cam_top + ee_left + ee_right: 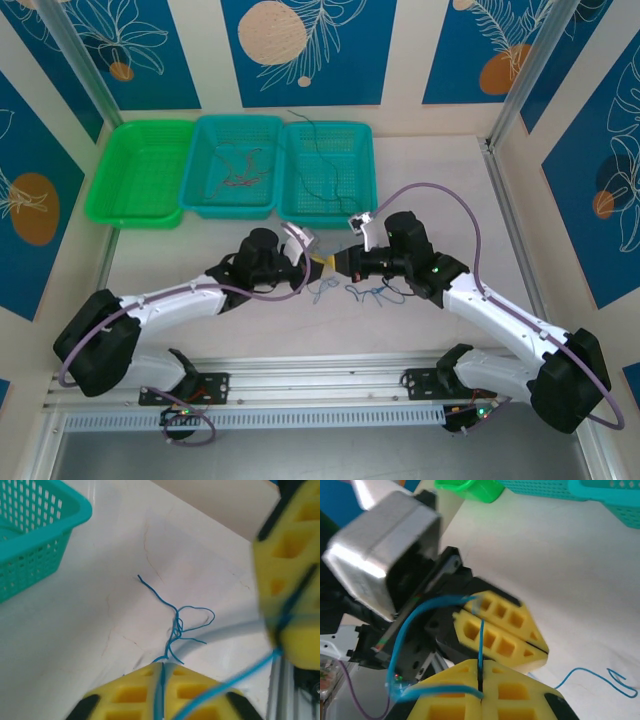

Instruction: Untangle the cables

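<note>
We pinch one blue cable [178, 625] in both the left end effector [161, 690] and right end effector [480, 685], its tangle trailing on the bench [100, 605], red cables [240, 175] lying in the middle basket [230, 211], so untangling looks unfinished.

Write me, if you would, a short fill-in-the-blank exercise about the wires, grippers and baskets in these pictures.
1. The left gripper is shut on a thin wire whose colour is ____.
2. The right gripper pinches that same wire with its jaws ____.
3. The red wires lie in the teal basket that stands in the ____ of the row.
4. The leftmost basket is coloured ____.

Missing words: blue; shut; middle; green.
</note>
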Tool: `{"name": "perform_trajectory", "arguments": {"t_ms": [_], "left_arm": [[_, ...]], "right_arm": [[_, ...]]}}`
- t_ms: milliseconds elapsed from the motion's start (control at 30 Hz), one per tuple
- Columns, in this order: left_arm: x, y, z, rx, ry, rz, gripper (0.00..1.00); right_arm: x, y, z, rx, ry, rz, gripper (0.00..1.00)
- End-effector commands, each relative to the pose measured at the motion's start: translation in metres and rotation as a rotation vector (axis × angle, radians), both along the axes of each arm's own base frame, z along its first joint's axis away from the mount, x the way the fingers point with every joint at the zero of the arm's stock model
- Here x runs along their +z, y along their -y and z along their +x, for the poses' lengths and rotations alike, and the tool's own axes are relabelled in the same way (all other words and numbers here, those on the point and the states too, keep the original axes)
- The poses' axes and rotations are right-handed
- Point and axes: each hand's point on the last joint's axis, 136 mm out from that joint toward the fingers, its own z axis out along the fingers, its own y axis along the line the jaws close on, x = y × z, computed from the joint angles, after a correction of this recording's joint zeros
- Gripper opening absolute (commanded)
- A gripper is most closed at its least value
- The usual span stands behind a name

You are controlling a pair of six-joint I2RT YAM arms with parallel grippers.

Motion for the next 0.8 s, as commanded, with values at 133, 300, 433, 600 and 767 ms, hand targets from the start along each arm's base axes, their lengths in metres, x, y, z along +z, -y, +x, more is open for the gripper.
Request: {"name": "perform_trajectory", "arguments": {"t_ms": [133,300,433,600,767], "left_arm": [[0.046,-0.019,0.009,0.119,0.082,-0.042,0.00],[0.090,-0.063,0.030,0.323,0.139,0.000,0.00],[0.148,-0.110,0.056,0.486,0.205,-0.050,0.00],[0.198,-0.197,0.110,0.785,0.229,-0.035,0.00],[0.226,-0.275,0.162,1.012,0.230,-0.025,0.00]], "right_arm": [[0.003,0.010,0.008,-0.066,0.036,-0.041,0.18],[0.012,0.010,0.006,-0.059,0.065,-0.014,0.33],[0.013,0.015,0.007,-0.081,0.080,-0.012,0.41],[0.007,0.023,0.012,-0.126,0.062,-0.015,0.47],[0.004,0.032,0.014,-0.160,0.044,-0.019,0.48]]}}
